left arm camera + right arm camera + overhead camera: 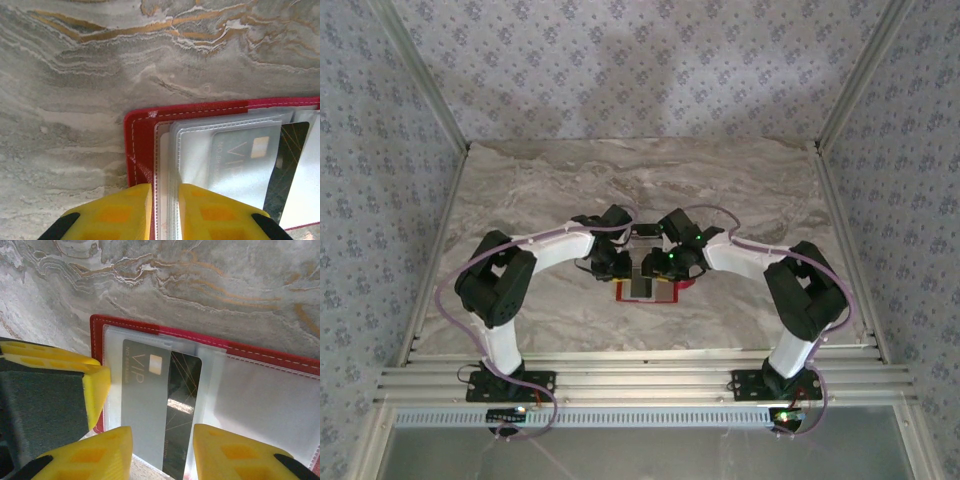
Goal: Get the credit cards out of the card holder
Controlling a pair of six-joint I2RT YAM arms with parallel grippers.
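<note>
Marbled grey tabletop [520, 200] carries the open red card holder [140, 150] at its middle; the left tool [165, 200] pinches the holder's edge, nearly closed. The right tool [162, 440] is partly open astride the credit cards [150, 405], which lie in a clear pocket.

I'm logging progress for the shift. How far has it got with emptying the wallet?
Done: the wallet lies open on the table. In hand: the left end effector is closed narrowly over the wallet's edge, seemingly holding it, and the right end effector brackets the card, whose end pokes past the pocket. Left: pulling that card fully out and setting it down; no card looks free yet.
</note>
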